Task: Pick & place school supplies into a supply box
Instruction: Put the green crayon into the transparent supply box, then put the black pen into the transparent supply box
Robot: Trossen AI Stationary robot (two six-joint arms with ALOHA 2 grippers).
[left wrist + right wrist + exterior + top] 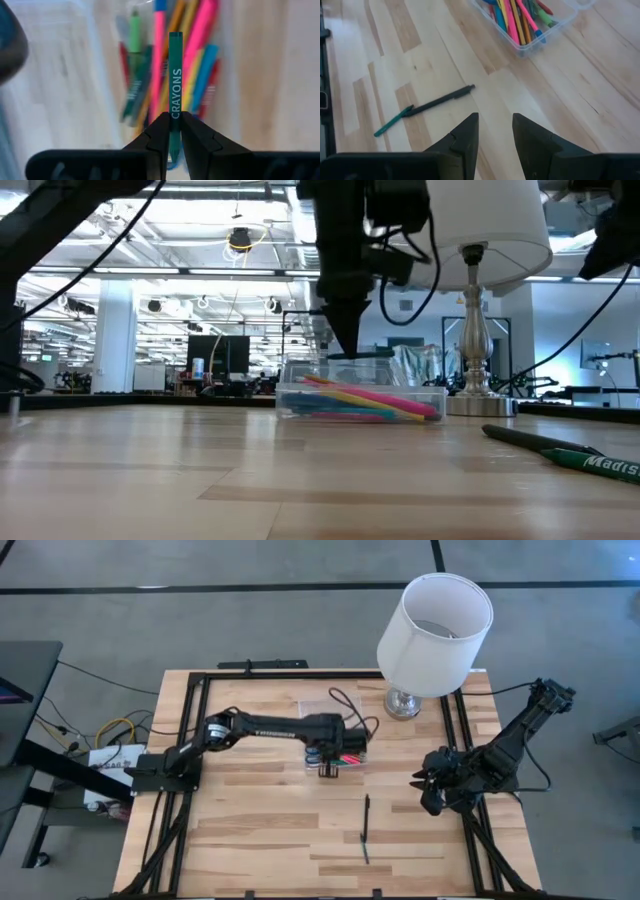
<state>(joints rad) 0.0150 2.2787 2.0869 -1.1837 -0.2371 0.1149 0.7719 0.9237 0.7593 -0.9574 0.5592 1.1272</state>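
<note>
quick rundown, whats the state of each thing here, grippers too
left gripper: shut on teal crayon, above the supply box
teal crayon: held, not yet in the box
supply box: open, holding many supplies
black and green pens: lying loose on table
right gripper: open, empty
lamp: upright

hidden: crayon [174,80] lower end, behind fingers [156,134] | blurred: supplies [150,75] beyond crayon | cut off: green pen [570,452], frame's right edge
</note>
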